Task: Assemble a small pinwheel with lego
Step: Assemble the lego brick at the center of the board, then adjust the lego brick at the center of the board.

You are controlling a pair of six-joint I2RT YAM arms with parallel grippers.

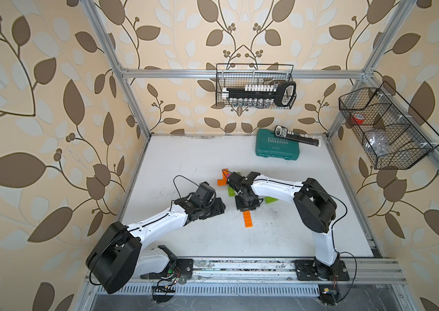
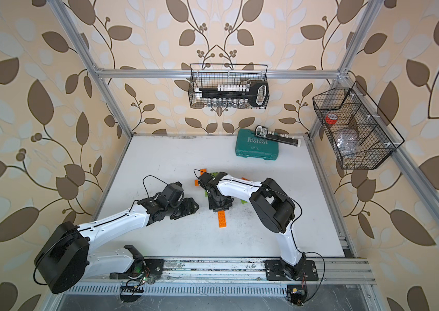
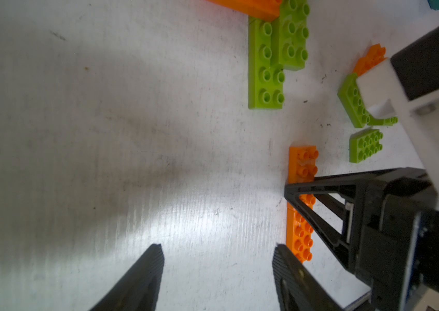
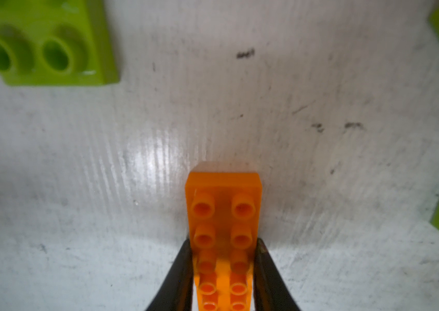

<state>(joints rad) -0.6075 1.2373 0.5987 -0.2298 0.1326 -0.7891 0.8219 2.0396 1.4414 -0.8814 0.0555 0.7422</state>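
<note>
At table centre, the right gripper point(image 4: 222, 243) is closed narrowly on the orange brick strip point(image 4: 223, 210). Both black fingers point(image 4: 183, 269) press the strip's long sides, and its free end projects past the fingertips. In both top views the strip lies flat on the table point(image 1: 186, 161), emerging at 6 o'clock from under the gripper body.

The left gripper point(image 3: 218, 250) sits at 9 o'clock of the right gripper. Its jaws stand moderately apart with only bare table between them, and the strip lies near it but apart.

A lime-green stacked pair point(image 3: 267, 67), 1 brick overlapping another, lies at 11 o'clock of the right gripper. A single lime-green brick point(image 1: 269, 199) lies at 3 o'clock.

Lettering: the teal case point(image 1: 277, 150), at 1 o'clock near the far table edge, carries pale capitals reading "EXPLOIT" above a row of arrowheads. A black socket rail point(image 1: 302, 138) rests across its corner.

Materials and shapes:
- The bricks are glossy moulded plastic, rectangular and 2 studs wide, with hollow round studs.
- The table is white and finely ribbed, with grey scuffs and a bright glare patch.
- The left gripper's fingers taper to wedges with ribbed pads.
</note>
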